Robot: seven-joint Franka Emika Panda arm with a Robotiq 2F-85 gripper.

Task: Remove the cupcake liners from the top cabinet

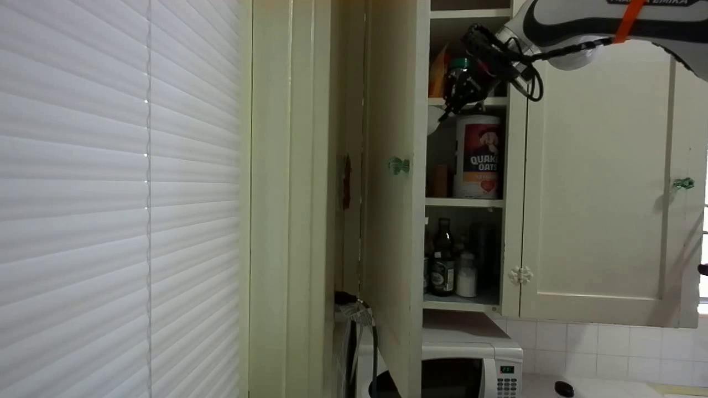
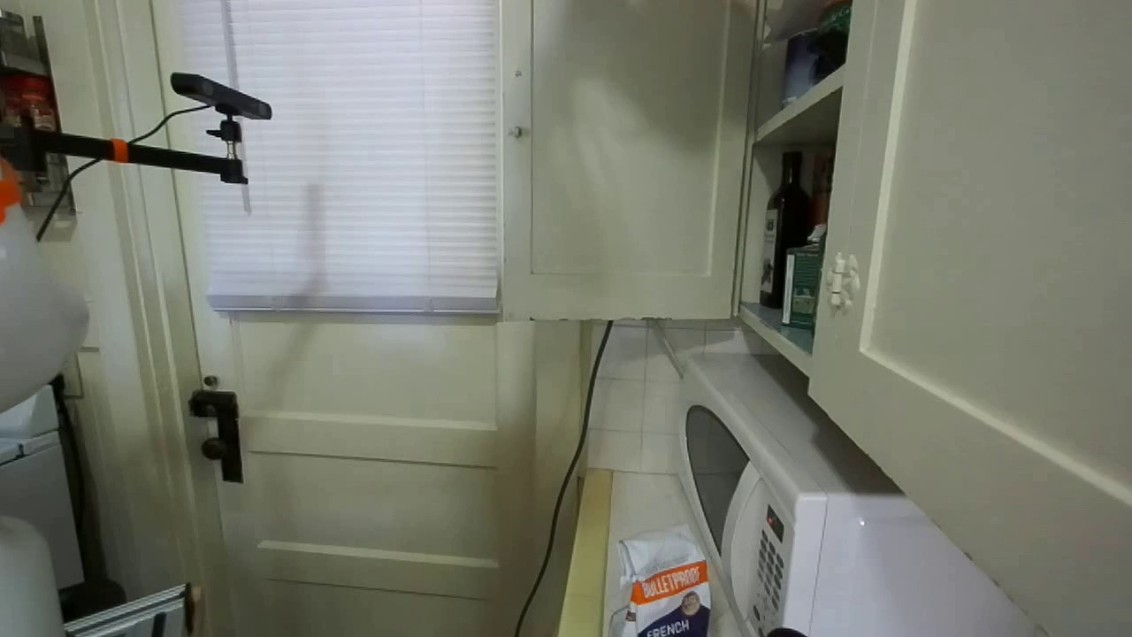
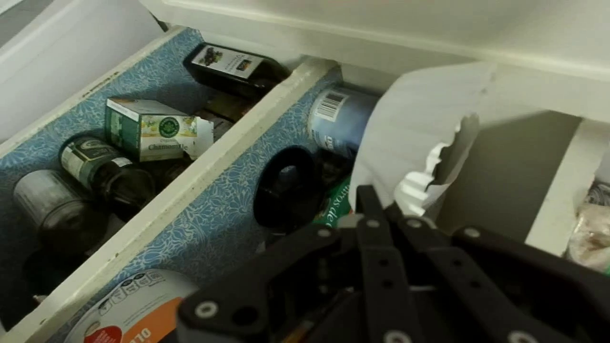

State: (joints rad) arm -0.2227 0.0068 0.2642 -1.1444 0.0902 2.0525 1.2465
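Observation:
The top cabinet (image 1: 512,232) stands with its door open and its shelves showing; part of it shows in an exterior view (image 2: 796,115) and in the wrist view (image 3: 200,183). The cupcake liners (image 3: 410,128) are a whitish, ruffle-edged stack, tilted at the middle shelf opening; a small white part shows in an exterior view (image 1: 435,120). My gripper (image 3: 379,202), also in an exterior view (image 1: 446,113), points down into the opening. Its fingertips are close together with the liners' near edge pinched between them. The gripper and liners are out of frame in an exterior view.
The red-and-white oats canister (image 1: 480,157) stands just below the gripper, also in the wrist view (image 3: 138,309). The open cabinet door (image 1: 390,221) is close beside it. A blue can (image 3: 340,119) and dark cup (image 3: 281,190) are near the liners. A microwave (image 1: 470,354) sits below.

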